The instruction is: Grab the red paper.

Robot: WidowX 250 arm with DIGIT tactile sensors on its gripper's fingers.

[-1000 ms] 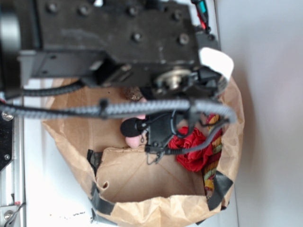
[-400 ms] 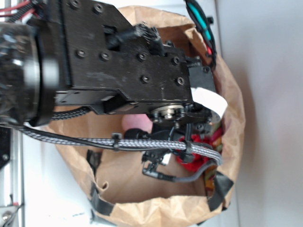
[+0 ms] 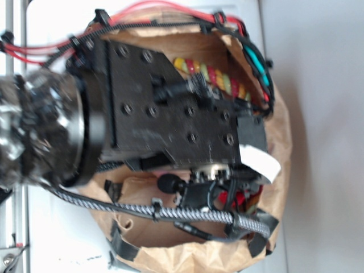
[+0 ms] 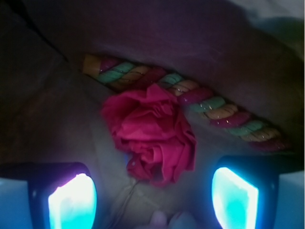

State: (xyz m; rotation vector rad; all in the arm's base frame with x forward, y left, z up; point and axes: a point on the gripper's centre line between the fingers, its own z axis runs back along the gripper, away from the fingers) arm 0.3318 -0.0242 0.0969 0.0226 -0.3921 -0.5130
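The red paper lies crumpled on the brown bag floor, rose-like in its folds; the twisted rope toy runs diagonally just behind it, touching its top edge; the gripper stands spread, its two glowing fingers flanking the paper.

Overhead exterior; wrist close (inside bag)

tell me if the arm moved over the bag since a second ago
Yes. Against the brown paper bag, the arm has swept from the picture's top down over its opening, now hiding most of the red paper.
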